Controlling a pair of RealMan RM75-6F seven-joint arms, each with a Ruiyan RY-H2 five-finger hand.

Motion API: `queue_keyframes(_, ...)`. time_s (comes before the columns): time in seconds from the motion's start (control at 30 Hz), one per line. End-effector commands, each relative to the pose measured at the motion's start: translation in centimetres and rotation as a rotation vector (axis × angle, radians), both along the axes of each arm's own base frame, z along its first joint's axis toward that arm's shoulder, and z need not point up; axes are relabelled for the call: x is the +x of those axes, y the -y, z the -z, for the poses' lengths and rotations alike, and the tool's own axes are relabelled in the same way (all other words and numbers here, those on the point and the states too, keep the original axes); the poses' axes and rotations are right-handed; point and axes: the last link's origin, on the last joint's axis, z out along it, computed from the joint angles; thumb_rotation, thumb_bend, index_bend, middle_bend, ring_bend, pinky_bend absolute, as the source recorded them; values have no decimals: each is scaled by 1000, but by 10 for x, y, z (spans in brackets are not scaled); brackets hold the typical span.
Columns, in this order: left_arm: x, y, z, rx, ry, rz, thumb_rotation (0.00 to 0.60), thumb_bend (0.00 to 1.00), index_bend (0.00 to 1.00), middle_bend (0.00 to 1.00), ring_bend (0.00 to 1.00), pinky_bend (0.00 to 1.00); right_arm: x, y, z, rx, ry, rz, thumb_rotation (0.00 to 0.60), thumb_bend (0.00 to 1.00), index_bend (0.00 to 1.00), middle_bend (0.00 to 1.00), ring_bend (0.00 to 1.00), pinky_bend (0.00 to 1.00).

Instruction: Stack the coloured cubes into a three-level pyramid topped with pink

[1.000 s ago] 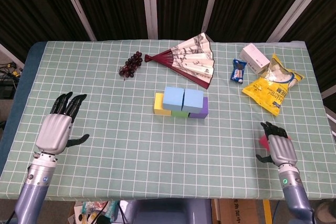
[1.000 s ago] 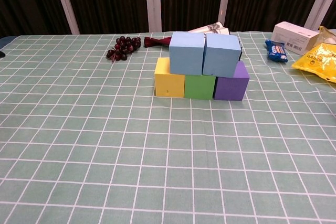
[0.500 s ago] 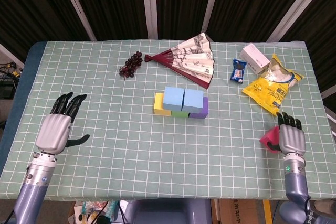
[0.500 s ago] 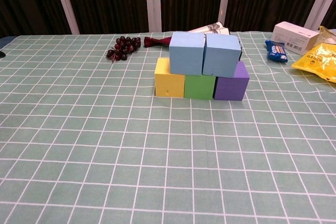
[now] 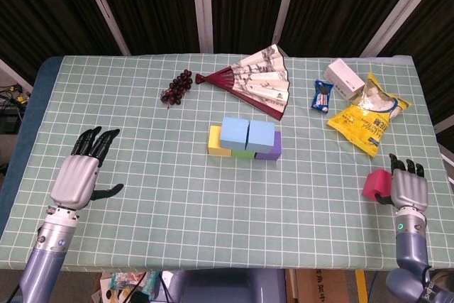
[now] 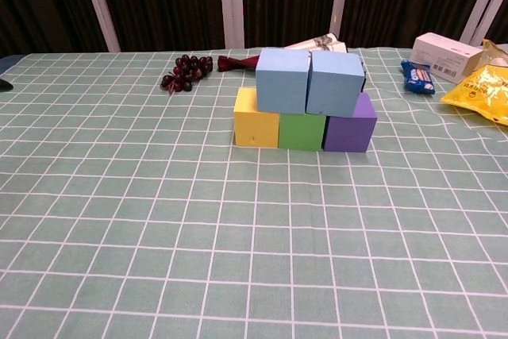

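**Two levels built, pink cube at the right edge of the counter**

A row of three cubes is seen at the middle of the counter: a yellow cube on the left, a green cube in the middle and a purple cube on the right, touching side by side. Two light blue cubes are set on top of this row, pressed together and straddling the joints below. Nothing is placed on the blue pair.

The pink cube is found near the right edge of the counter, towards the front right corner, well apart from the stack. The right hand is held just beside it on its right, fingers pointing up and slightly apart. The thumb side is seen against the cube, but whether the cube is actually gripped cannot be told.

The left hand is positioned near the left edge of the counter, palm down, fingers extended and spread, with nothing held.

Along the far edge, a bunch of dark grapes, a folding fan, a small blue packet, a white box and a yellow snack bag are laid out.
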Motion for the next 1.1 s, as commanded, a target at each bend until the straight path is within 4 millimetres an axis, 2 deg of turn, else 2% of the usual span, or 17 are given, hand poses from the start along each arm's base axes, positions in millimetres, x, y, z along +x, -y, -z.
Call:
queue_keyframes(0.03,0,0,0,-3,5,-1,600,123,0,100,0,0,0,0,-1,12,-5,4,600,236,0,276,55,0)
queue_keyframes(0.37,1,0,-1,-6,16,-3,600,123,0,100,0,0,-5,0,-1,25,-6,16,600,235,0,328,106,0)
queue_keyframes(0.57,1,0,-1,-10,18,-2,600,122,0,100,0,0,-5,0,-2,24,-4,3,600,236,6,435,218,0)
queue_keyframes(0.7,1,0,-2,-7,20,-3,600,123,0,100,0,0,-1,1,-2,16,16,-32,600,235,22,466,243,0)
queue_keyframes(0.93,1,-1,-3,-5,18,-3,600,123,0,100,0,0,25,7,-13,-16,75,-117,600,236,22,466,242,0)
queue_keyframes(1.1,0,-1,-4,-3,13,-5,600,123,0,100,0,0,66,21,-36,-30,109,-205,600,236,22,466,243,0)
